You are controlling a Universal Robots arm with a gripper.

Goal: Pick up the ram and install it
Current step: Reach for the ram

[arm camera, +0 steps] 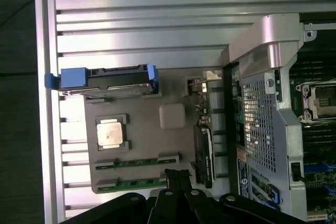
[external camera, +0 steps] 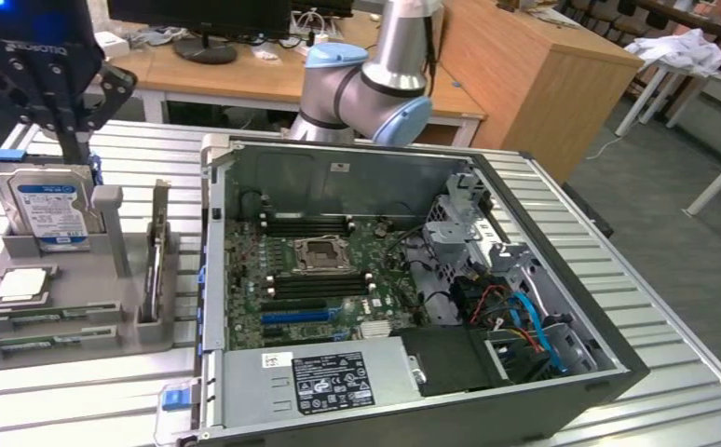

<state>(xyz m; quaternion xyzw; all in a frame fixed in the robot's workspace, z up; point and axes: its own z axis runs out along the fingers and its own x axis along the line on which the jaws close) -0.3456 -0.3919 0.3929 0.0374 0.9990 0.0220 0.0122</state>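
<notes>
Two ram sticks stand on edge in slots at the near end of a grey holder tray. One is plainly green, also visible from outside. The other looks darker and sits beside it. My gripper hangs above the near part of the tray, away from the hard drive, by the ends of the sticks. Its fingers are pressed together with nothing between them. In the wrist view the fingertips appear just past the green stick's end.
A silver hard drive with blue clips stands upright in the tray, and a CPU lies beside it. A long dark card stands on edge. The open computer case exposes the motherboard's black slots. All of this rests on a slatted metal table.
</notes>
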